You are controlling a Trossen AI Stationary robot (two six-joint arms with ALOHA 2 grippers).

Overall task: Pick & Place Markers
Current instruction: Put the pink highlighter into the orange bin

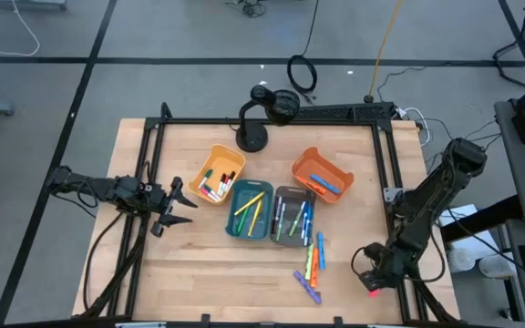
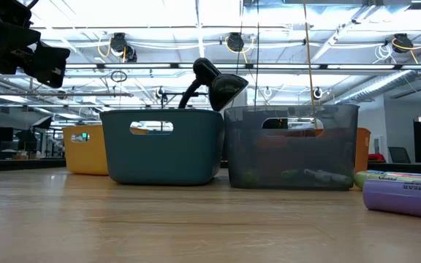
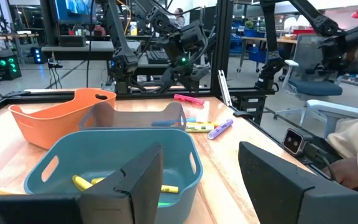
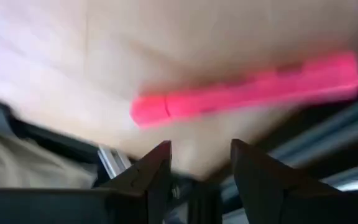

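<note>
A pink marker (image 4: 247, 90) lies flat on the wood close to the table's right edge, also seen in the high view as the pink marker (image 1: 373, 290). My right gripper (image 4: 201, 165) hovers just above it, open, slanting down, with nothing between its fingers. Several more markers (image 1: 310, 266) lie loose on the table near the front, by the grey bin (image 1: 292, 216). Other markers lie in the yellow bin (image 1: 217, 173), the teal bin (image 1: 249, 210), the grey bin and the orange bin (image 1: 322, 175). My left gripper (image 1: 176, 205) waits open and level at the table's left side.
A black stand with a curved head (image 1: 258, 118) rises at the table's far edge behind the bins. A black metal frame (image 1: 386, 164) runs along the table's edges. A person's hand and sleeve (image 3: 353, 155) show beyond the front edge. Bare wood lies left of the bins.
</note>
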